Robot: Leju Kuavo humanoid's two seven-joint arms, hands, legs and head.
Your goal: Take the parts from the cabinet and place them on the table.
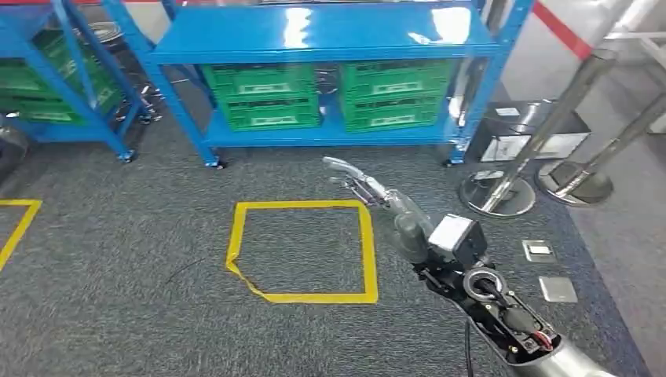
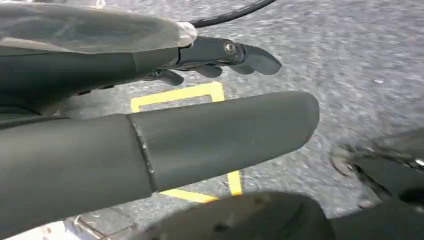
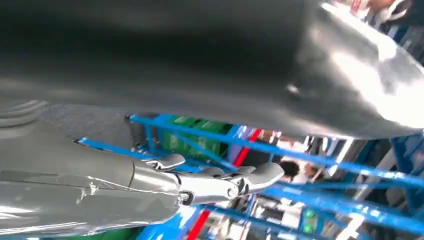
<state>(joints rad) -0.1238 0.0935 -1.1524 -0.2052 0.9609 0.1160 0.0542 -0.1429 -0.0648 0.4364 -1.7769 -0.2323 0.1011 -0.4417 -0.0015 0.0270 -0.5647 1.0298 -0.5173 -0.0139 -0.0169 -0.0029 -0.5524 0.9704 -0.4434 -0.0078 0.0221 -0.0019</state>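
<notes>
Silver right hand (image 1: 369, 188) empty, fingers spread, above grey carpet (image 1: 118, 314) nr blue steel cabinet (image 1: 314, 47)

**What stays hidden or cut off**

The green crates (image 1: 263, 96) beyond the right hand (image 1: 369, 188) sit under the blue cabinet (image 1: 314, 35) shelf, so their contents cannot be told. The cabinet's upper part is cut off by the head view's edge. In the right wrist view the thumb (image 3: 200, 60) hides much of the scene, and the background past the fingers (image 3: 240, 181) is blurred. In the left wrist view the left hand (image 2: 150, 100) covers most of the yellow tape square (image 2: 175, 95), and the floor is blurred.
</notes>
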